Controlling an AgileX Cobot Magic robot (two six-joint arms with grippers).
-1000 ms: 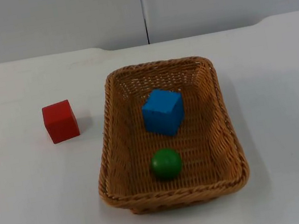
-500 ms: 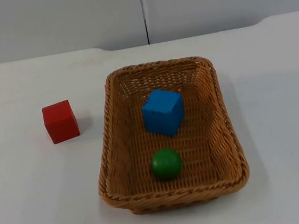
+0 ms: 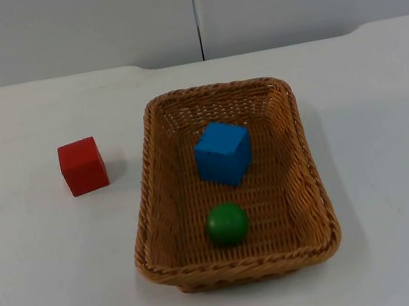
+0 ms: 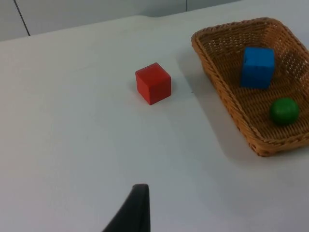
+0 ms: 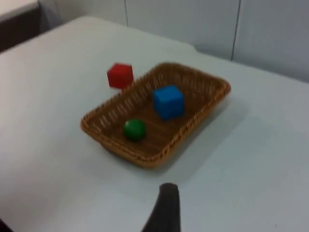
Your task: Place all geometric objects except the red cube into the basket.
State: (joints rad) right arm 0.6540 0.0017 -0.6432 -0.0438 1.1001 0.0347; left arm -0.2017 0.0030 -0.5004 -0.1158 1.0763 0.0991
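A woven brown basket [image 3: 240,267] sits in the middle of the white table. Inside it, a blue cube [image 3: 223,152] lies toward the far end and a green ball [image 3: 227,223] toward the near end. On the table left of the basket, apart from it, stands the red cube [image 3: 83,166]. My left gripper [image 4: 135,216] hangs well back from the red cube [image 4: 153,82] and the basket [image 4: 217,79], holding nothing. My right gripper [image 5: 164,212] is also drawn back, off the basket [image 5: 145,159], with the blue cube [image 5: 168,101] and green ball [image 5: 134,129] before it.
The grey partition wall [image 3: 195,8] closes the table's far edge. Bare white table [image 3: 397,166] lies on both sides of the basket and in front of it.
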